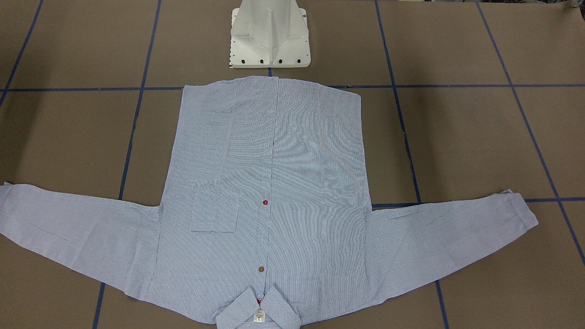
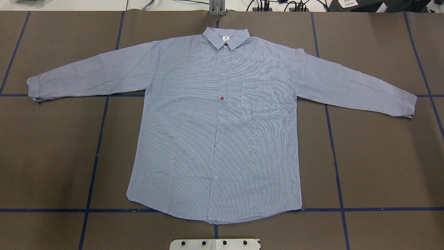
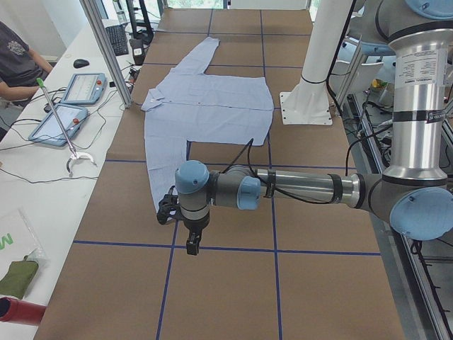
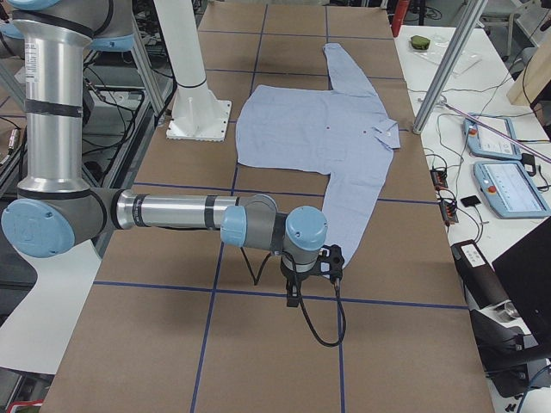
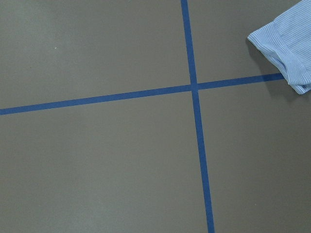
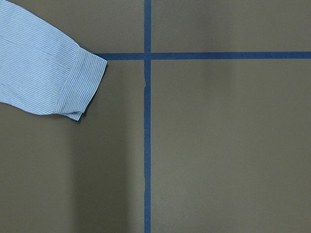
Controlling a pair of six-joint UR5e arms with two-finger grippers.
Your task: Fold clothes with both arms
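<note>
The clothes are one light blue striped shirt point(image 2: 215, 121) lying flat and front up on the brown table, buttoned, with both sleeves spread wide. Its collar point(image 1: 258, 310) points away from the robot's base. My left gripper point(image 3: 192, 245) hangs over bare table just beyond the shirt's sleeve cuff point(image 5: 286, 43), touching nothing. My right gripper point(image 4: 293, 298) hangs the same way past the other cuff point(image 6: 73, 82). Both grippers show only in the side views, so I cannot tell whether they are open or shut.
Blue tape lines point(image 2: 100, 139) grid the table. The white pedestal base point(image 1: 269, 41) stands just behind the shirt's hem. A side bench holds tablets point(image 3: 67, 120) and cables, with metal posts point(image 3: 110, 49) at its edge. A seated person point(image 3: 18, 60) is beside it.
</note>
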